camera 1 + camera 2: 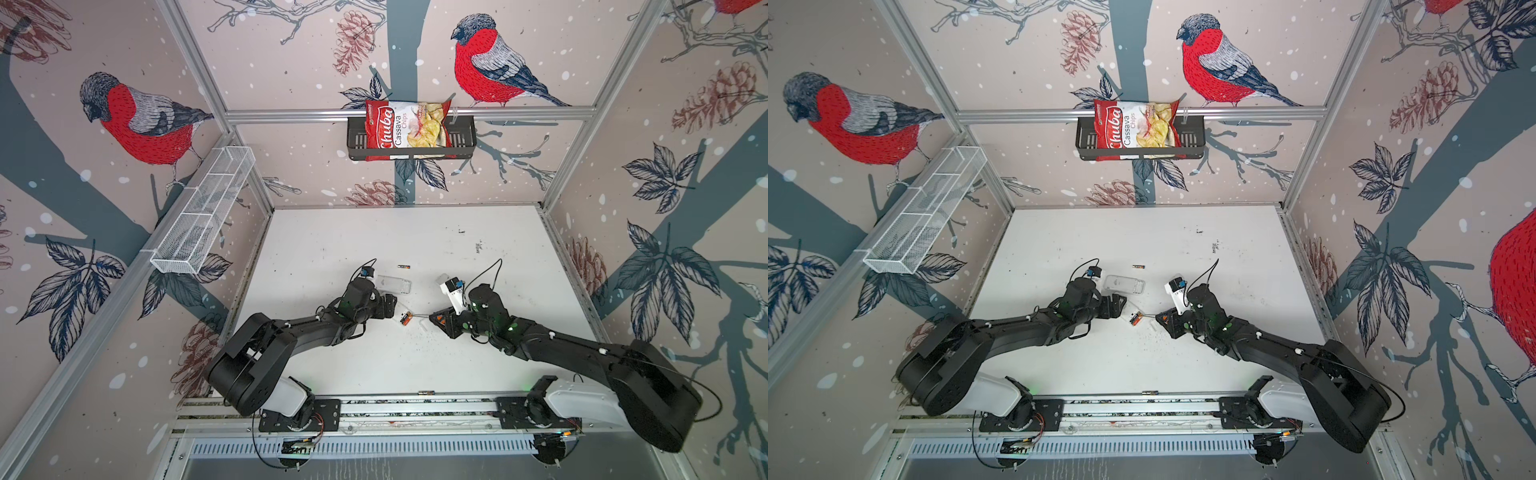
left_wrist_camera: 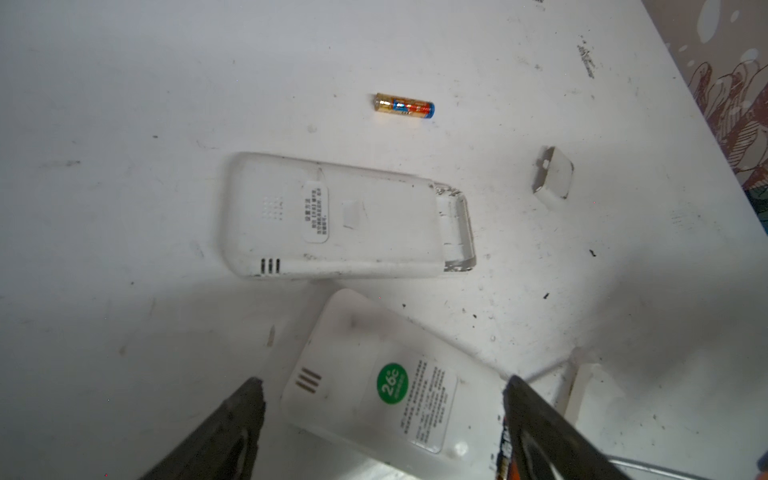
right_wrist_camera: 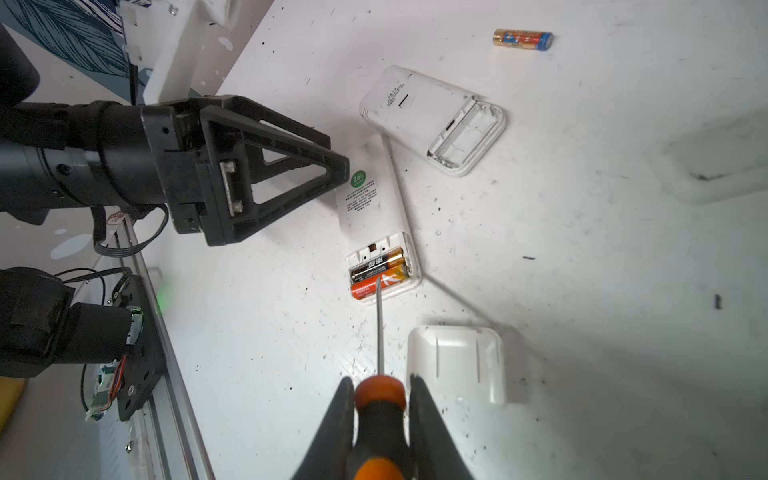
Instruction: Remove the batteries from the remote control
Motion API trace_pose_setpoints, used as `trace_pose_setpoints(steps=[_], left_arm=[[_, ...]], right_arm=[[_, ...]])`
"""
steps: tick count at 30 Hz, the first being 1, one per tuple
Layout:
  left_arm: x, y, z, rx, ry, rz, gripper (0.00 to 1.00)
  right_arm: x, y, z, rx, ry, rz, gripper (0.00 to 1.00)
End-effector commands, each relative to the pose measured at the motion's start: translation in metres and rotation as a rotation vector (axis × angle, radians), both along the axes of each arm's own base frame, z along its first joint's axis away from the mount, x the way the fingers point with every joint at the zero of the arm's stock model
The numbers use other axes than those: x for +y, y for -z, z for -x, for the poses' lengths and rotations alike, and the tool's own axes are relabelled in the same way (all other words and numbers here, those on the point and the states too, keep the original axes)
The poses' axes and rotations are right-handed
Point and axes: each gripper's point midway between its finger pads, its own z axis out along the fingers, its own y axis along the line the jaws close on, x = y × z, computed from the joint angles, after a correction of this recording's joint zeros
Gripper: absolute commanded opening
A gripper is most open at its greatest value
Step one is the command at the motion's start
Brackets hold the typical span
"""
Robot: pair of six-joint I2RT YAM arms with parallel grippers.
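I am clamping my right gripper (image 3: 380, 384) narrowly on the black-and-orange handle of a screwdriver (image 3: 380, 419). Its thin shaft is reaching out to the open battery bay of the remote control (image 3: 368, 208). The tip is resting on the orange-red battery (image 3: 374, 286), which is lying in the bay just beside the black battery (image 3: 376, 264) with the gold band. These 2 are sitting in their slots at the end of the remote nearest my right gripper. The remote is lying back up on the white table (image 2: 124, 124), showing a round green sticker, and in both top views it is sitting between my 2 grippers.

I am spreading my left gripper (image 2: 384, 382) wide, with 1 finger standing on each side of the remote's other end. A strip of table is showing between 1 finger and the remote's edge. I cannot tell whether the other finger is touching it.

A second remote (image 2: 332, 216) is lying just beyond, its bay uncovered and holding nothing. Past it, a loose battery (image 2: 405, 107), gold with red and blue, is lying on its side, apart from both remotes. A white battery cover (image 3: 457, 361) is lying just beside the screwdriver's shaft, and a smaller white cover (image 2: 555, 176) is sitting farther off.
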Motion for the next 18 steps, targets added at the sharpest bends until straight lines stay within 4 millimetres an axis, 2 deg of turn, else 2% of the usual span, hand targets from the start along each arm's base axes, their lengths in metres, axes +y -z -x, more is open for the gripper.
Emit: trace_pose_setpoints(steps=[1,11,12,18], left_arm=[[0.001,0.008,0.001,0.011,0.013,-0.035,0.9],[0.0,0.023,0.002,0.043,0.024,-0.077,0.89],[0.0,0.025,0.003,0.047,0.025,-0.081,0.89],[-0.002,0.028,0.004,0.055,0.03,-0.083,0.87]], right_arm=[[0.007,-0.005,-0.001,-0.032,-0.02,-0.017,0.0],[0.011,-0.006,0.004,-0.041,-0.038,-0.028,0.0],[0.011,0.003,0.004,-0.022,-0.038,-0.009,0.0],[0.013,0.008,0.003,-0.015,-0.044,-0.002,0.0]])
